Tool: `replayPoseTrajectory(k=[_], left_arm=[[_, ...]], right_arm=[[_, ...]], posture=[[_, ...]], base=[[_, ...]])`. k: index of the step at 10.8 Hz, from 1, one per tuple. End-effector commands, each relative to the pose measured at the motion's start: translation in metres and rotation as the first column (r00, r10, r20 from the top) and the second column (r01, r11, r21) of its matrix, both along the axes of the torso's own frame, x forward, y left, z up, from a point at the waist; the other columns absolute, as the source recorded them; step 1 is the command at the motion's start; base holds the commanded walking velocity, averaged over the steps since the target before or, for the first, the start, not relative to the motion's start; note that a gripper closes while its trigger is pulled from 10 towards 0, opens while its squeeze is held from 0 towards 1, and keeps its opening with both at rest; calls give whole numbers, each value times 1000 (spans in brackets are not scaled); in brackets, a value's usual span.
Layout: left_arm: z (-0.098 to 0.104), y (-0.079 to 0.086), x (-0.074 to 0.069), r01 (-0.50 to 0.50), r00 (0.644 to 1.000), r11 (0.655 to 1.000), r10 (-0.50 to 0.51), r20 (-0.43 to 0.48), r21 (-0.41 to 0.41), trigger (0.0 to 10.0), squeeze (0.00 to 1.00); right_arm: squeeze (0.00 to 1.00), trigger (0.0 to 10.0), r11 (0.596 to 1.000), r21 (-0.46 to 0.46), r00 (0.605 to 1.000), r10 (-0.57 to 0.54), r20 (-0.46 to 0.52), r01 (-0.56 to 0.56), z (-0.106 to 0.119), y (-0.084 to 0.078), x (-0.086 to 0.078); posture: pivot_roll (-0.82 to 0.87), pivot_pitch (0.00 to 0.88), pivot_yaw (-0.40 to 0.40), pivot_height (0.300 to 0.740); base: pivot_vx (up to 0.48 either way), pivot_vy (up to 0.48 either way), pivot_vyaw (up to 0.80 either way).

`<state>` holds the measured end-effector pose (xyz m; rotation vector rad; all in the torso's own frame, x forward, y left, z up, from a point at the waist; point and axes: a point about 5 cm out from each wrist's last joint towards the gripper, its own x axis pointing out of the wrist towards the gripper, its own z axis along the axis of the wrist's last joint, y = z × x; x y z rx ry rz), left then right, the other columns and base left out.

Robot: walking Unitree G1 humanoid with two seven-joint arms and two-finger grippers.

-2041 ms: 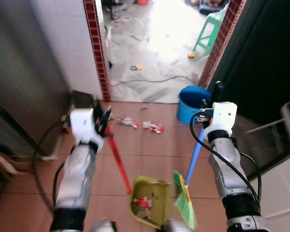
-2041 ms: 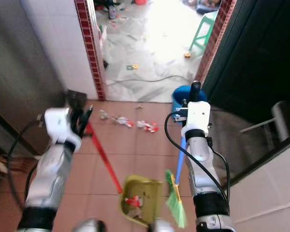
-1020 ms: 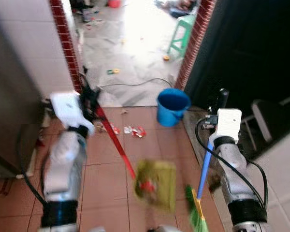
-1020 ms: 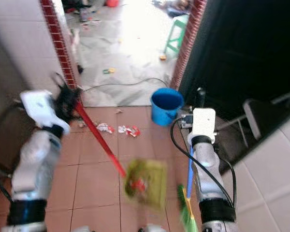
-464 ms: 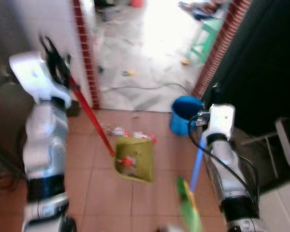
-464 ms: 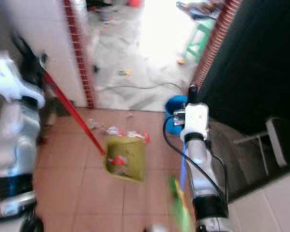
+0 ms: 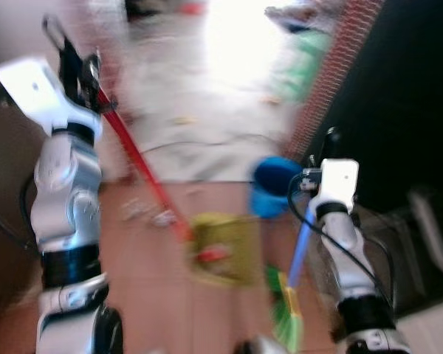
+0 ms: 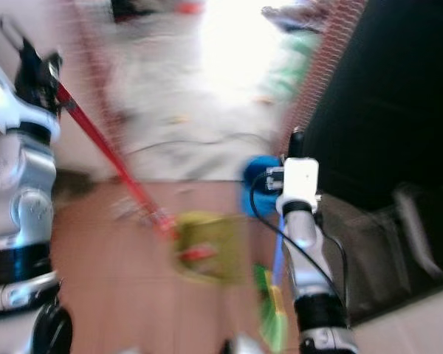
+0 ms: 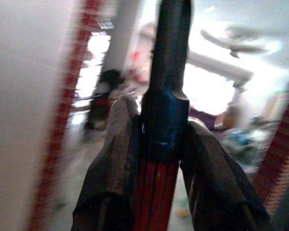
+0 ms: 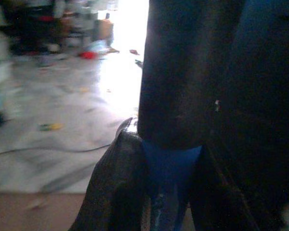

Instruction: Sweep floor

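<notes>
Right, the left gripper (image 9: 156,139) is clamped on the red dustpan handle (image 7: 144,173), fingers (image 9: 113,159) squeezing just under its black cap; from there the stick slants down and toward the right gripper to the yellow-green dustpan (image 7: 221,247) above the tiled floor (image 7: 144,295). That arm is raised high, elbow bent. The right gripper (image 10: 166,159) grips the blue broom handle (image 7: 301,247), hanging near vertical, green bristles (image 7: 284,313) beneath the fingers. A blue bucket (image 7: 275,184) sits just past them; ahead the doorway lies open, blurred.

Home entryway, terracotta tile floor (image 7: 140,295), brick doorframe (image 7: 332,81), blue bucket (image 7: 275,184)
</notes>
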<state>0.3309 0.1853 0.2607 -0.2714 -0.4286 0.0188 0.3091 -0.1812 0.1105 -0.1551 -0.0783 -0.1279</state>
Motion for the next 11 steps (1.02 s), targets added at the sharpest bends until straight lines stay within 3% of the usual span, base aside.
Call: replayPoseTrajectory(k=[1,4,11], left_arm=[[21,2,-3,1,996,999,2,86,-34,10000,0],[26,10,1,-45,993,998,48,109,-33,10000,0],[43,10,11,-75,982,997,72,176,11,10000,0]], right_arm=[[0,10000,999,-48,1000,-17,-6,17,2,-6,2],[0,10000,999,-50,1000,-9,-14,8,0,-4,4],[0,10000,998,-59,1000,-12,-20,11,-3,-4,3]], posture=[[-46,0,-47,740],[-46,0,-45,740],[-50,0,-40,740]], base=[[405,0,0],[406,0,0],[409,0,0]])
